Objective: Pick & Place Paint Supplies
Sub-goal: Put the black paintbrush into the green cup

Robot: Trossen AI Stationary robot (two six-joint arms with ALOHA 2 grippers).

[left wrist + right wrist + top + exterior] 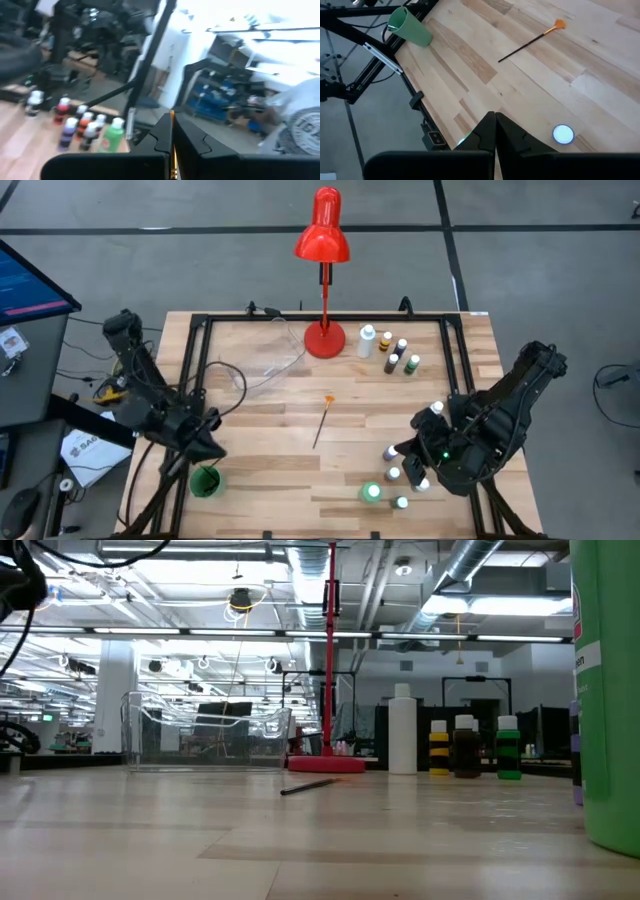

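The right arm is nearly still while the left is moving with a thin brush in hand, so by my read this is the placing of a brush already picked, with the green cup as its goal. The left gripper [205, 448] hangs just over the green cup [206, 482] at the near-left edge of the table [260, 380], jaws pressed together on a thin brush; a thin yellowish sliver shows in the seam between its fingers in the left wrist view (the held brush). The right gripper [440, 448] hovers over the near-right cluster of small white-capped paint bottles [400, 475], jaws closed on nothing. Another brush [322, 420], dark handle and orange tip, lies flat mid-table, well apart from both arms. A second group of bottles [390, 350] stands at the far side, just beside the red desk lamp [322, 240], with a clear plastic box [205, 730] farther left. The next move calls for the left gripper to open and let its brush go into the green cup.
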